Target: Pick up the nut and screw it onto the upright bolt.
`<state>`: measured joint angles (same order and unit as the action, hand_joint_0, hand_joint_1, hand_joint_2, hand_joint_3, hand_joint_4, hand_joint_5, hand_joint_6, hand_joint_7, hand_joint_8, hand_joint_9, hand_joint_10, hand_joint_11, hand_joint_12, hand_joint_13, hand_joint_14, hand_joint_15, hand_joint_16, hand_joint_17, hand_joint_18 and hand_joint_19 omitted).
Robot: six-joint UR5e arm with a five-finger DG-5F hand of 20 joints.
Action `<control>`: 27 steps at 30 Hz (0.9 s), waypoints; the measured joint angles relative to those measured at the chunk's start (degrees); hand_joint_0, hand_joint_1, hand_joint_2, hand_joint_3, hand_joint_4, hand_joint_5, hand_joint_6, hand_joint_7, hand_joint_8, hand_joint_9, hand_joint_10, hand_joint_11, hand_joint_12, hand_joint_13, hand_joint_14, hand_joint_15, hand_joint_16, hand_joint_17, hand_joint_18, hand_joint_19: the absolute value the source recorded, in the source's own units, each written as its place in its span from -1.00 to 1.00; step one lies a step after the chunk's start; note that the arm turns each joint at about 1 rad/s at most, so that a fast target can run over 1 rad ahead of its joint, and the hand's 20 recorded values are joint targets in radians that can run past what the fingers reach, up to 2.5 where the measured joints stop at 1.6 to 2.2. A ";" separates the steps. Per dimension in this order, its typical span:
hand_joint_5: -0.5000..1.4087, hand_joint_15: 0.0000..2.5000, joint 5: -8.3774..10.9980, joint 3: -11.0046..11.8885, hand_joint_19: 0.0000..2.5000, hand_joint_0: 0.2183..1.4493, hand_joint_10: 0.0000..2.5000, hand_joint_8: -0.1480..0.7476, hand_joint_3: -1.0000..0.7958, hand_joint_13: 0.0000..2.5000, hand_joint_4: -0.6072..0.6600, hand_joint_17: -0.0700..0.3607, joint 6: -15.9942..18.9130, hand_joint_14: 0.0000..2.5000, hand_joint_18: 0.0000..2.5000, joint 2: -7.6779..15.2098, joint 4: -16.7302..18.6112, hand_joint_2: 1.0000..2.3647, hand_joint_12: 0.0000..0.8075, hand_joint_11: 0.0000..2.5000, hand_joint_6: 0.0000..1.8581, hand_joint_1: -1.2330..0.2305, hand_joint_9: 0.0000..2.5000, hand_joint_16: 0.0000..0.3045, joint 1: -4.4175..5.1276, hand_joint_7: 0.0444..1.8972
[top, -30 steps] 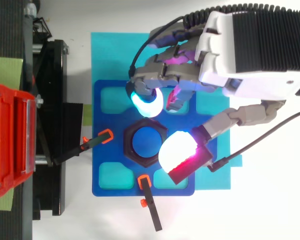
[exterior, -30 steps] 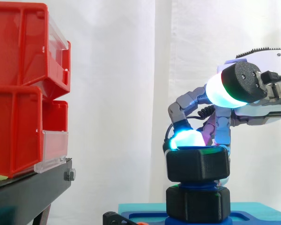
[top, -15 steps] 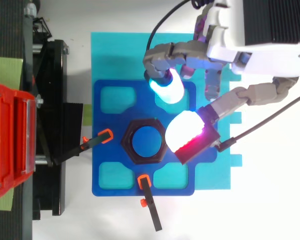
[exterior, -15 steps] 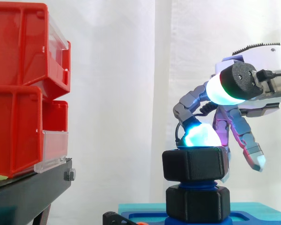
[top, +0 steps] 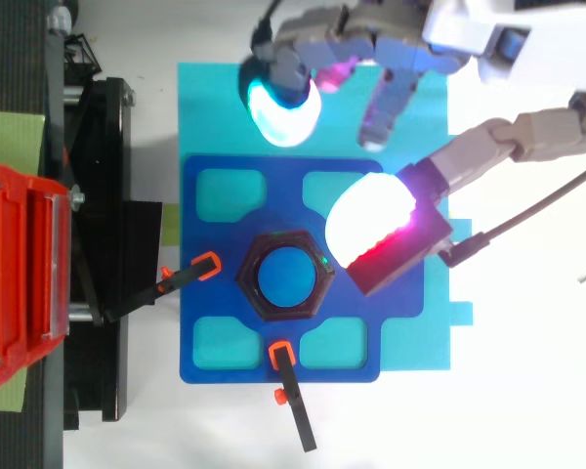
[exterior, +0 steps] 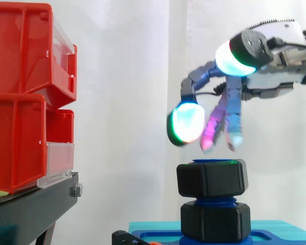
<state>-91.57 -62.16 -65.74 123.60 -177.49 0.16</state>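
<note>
The black hex nut (exterior: 210, 178) sits on top of the upright blue bolt (top: 285, 278), whose thread (exterior: 214, 200) shows between the nut and a second black hex piece (exterior: 215, 222) below it. From above, the nut (top: 256, 293) rings the bolt's blue top at the middle of the blue fixture plate (top: 215, 337). My hand (exterior: 275, 76) hangs above and to the right of the nut, clear of it. It is open, its fingers (exterior: 228, 120) hanging loosely downward with nothing between them. The thumb pad (top: 371, 220) glows white just right of the nut.
Red bins (exterior: 25, 97) are stacked on a black stand (exterior: 30, 209) at the left. A cyan mat (top: 215, 107) lies under the fixture plate. Two orange-tipped clamps (top: 207, 264) (top: 280, 357) hold the plate's left and front sides.
My hand has let go of the nut and risen, its fingers spreading and swinging away toward the mat's far edge. The nut stays on the bolt.
</note>
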 measured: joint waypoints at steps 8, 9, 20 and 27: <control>-0.66 -1.00 -0.74 0.64 -0.81 -0.66 -1.00 -0.15 -0.44 -0.69 0.15 -0.09 0.05 -1.00 -0.82 0.43 2.12 -1.00 -0.10 -1.00 -0.46 0.30 -0.49 -0.63 0.60 -0.33; -0.66 -1.00 -0.75 0.23 -0.81 -0.66 -1.00 -0.16 -0.44 -0.69 0.14 -0.09 0.06 -1.00 -0.83 0.49 3.06 -1.00 -0.10 -1.00 -0.46 0.29 -0.49 -0.63 0.75 -0.33; -0.65 -1.00 -1.06 -7.44 -0.82 -0.65 -1.00 -0.15 -0.44 -0.70 0.18 -0.08 0.57 -1.00 -0.85 0.65 16.32 -1.00 -0.09 -1.00 -0.46 0.30 -0.48 -0.63 2.44 -0.30; -0.64 -1.00 -2.59 -8.36 -0.83 -0.65 -1.00 -0.14 -0.44 -0.71 0.18 -0.08 0.53 -1.00 -0.87 0.67 17.14 -1.00 -0.09 -1.00 -0.46 0.30 -0.48 -0.62 1.94 -0.30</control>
<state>-94.16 -70.53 -65.21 124.28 -160.35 2.10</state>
